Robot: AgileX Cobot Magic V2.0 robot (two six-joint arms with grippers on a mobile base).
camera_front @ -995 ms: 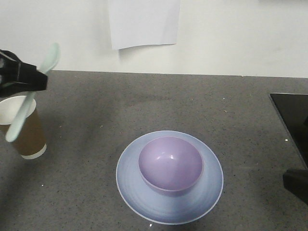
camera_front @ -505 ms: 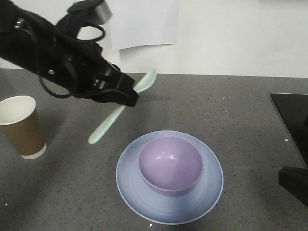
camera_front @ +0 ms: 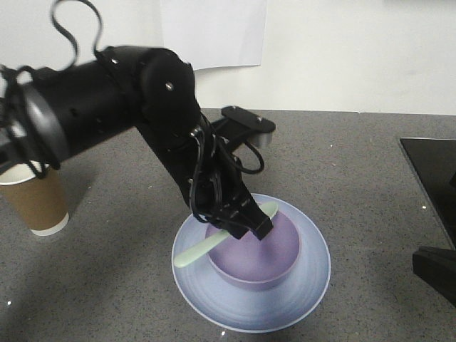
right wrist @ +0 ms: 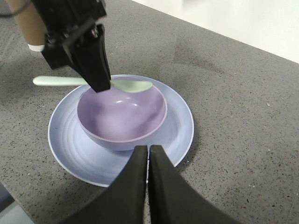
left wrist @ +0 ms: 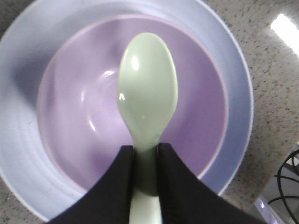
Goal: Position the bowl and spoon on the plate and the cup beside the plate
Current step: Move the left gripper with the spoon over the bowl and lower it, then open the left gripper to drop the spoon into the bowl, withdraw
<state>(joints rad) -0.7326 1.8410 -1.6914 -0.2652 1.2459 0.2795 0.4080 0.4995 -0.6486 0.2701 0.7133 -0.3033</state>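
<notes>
The left arm reaches from the far left down toward the scene's centre, its left gripper (camera_front: 248, 225) pinched shut on the spoon (left wrist: 147, 100). The right gripper (right wrist: 147, 163) hangs near, jaws pressed together

You see a speckled dark grey countertop (camera_front: 370, 178) meeting a white wall (camera_front: 356, 50). A white paper sheet (camera_front: 214, 32) hangs there; a black object (camera_front: 431, 171) lies at the right edge.

cup (camera_front: 34, 203) top behind arm, plate (left wrist: 233, 70) edges cropped in left wrist view
</notes>
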